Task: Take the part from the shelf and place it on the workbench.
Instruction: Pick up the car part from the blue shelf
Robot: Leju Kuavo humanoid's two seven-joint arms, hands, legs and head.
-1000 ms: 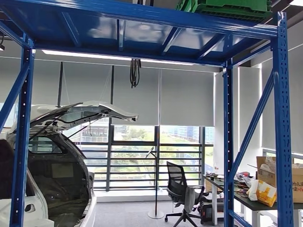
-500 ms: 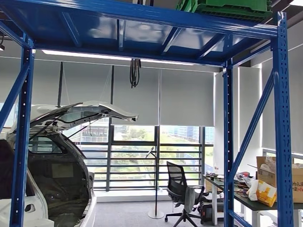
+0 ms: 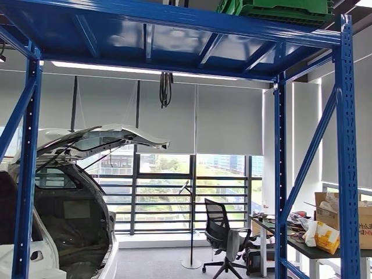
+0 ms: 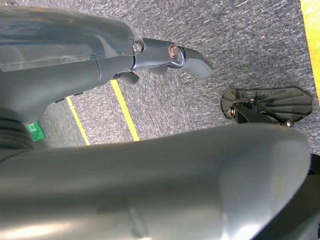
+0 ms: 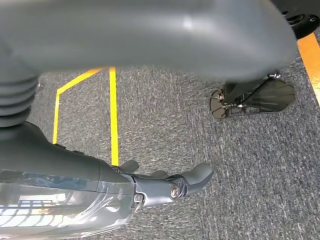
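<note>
My left robot hand (image 4: 166, 55) hangs over grey carpet (image 4: 226, 40) with its fingers stretched out straight and nothing between them; it touches nothing. My right robot hand (image 5: 170, 182) is the same: fingers extended, holding nothing, hovering above the carpet beside yellow floor lines (image 5: 113, 115).

From my head camera I look through one blue shelf (image 3: 175, 29) frame, its deck overhead at 12 o'clock. One green crate (image 3: 281, 9) sits on top of that deck at 1 o'clock, seen from below; I cannot tell whether it holds the part, and I cannot pick out the part anywhere.

I count three blue uprights of the shelf, one at 9 o'clock and two at 3 o'clock. Beyond them stands one white car (image 3: 65, 192) with its tailgate raised, at 8 o'clock. One black office chair (image 3: 221, 235) stands at 5 o'clock, near one desk (image 3: 307, 247) at 4 o'clock. On the desk lie one cardboard box (image 3: 346, 218), one yellow-and-white bag (image 3: 324, 235) just beside it, and loose clutter too small to count.
</note>
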